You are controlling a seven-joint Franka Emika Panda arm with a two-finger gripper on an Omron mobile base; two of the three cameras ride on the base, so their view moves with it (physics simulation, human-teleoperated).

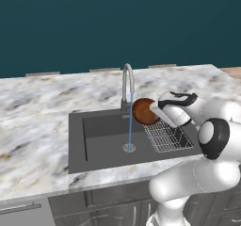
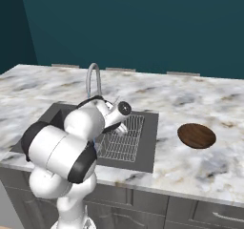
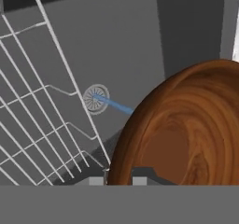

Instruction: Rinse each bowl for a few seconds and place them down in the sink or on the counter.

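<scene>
A white robot arm is holding a reddish-brown bowl [image 1: 144, 111] over a dark grey sink [image 1: 101, 140], its gripper [image 1: 153, 109] clamped on the bowl's rim. The bowl is tipped on edge just beside the thin blue stream of water [image 1: 130, 131] that is falling from the curved silver faucet [image 1: 127, 81] to the round drain [image 3: 96, 98]. In the hand view the stream is passing behind the bowl's edge. A wire rack [image 1: 167, 136] is sitting in the sink's right half. A second bowl [image 2: 196, 136] is lying flat on the marble counter [image 2: 200, 104], well apart from the sink. To rinse well, the arm probably needs to be easing the bowl's hollow into the stream, keeping the grip firm.
</scene>
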